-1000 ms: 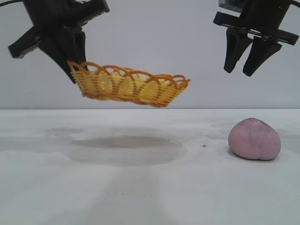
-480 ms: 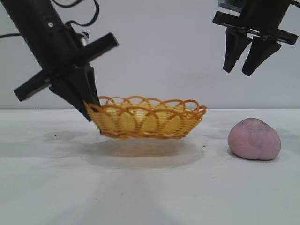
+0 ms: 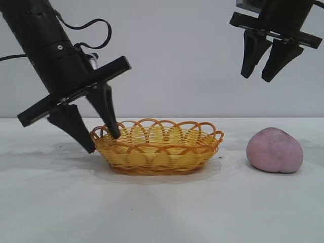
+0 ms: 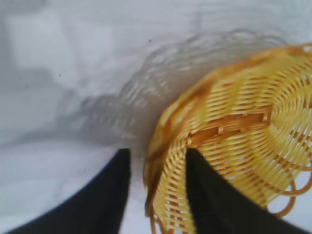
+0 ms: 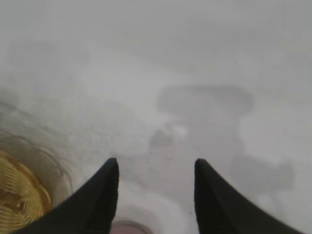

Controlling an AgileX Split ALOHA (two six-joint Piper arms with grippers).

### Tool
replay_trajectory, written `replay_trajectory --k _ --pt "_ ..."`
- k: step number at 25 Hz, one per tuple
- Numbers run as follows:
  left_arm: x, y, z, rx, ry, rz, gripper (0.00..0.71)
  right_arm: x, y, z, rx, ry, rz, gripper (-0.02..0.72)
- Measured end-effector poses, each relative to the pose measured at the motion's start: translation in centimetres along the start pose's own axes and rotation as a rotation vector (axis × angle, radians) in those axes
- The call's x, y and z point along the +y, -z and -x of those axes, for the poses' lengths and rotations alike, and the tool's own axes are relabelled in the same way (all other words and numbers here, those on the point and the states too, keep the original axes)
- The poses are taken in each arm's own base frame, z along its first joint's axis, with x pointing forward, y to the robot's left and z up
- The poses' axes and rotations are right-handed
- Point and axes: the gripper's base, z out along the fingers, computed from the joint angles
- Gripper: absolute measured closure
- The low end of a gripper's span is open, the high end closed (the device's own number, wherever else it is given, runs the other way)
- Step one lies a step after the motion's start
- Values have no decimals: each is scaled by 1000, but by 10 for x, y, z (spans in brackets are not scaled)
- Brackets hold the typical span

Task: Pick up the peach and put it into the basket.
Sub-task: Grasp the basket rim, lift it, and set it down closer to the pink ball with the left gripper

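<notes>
peach [image 3: 274, 150]: rounded, matte, likely soft; best gripped across its middle. left gripper [image 3: 100, 139] spread astride basket [image 3: 157, 148] rim at 9 o'clock; right gripper [image 3: 265, 69] parted, empty.

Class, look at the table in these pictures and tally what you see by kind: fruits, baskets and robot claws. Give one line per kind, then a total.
Fruits: 1, the peach
Baskets: 1, the basket
Robot claws: 2, the left claw open astride the basket's rim, the right claw empty above the peach
Total: 4
</notes>
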Motion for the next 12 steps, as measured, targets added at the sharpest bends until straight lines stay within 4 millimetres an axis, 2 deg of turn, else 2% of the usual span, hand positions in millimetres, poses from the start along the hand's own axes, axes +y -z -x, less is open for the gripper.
replay_trajectory --k 6,9,12 --pt "-15 44 3 -70 -183 109 179 0 0 0 2 0 1 398" --pt "-16 63 3 -81 -271 216 179 0 0 0 2 0 1 398" --pt "-10 73 4 -60 -317 342 179 0 0 0 3 0 1 398"
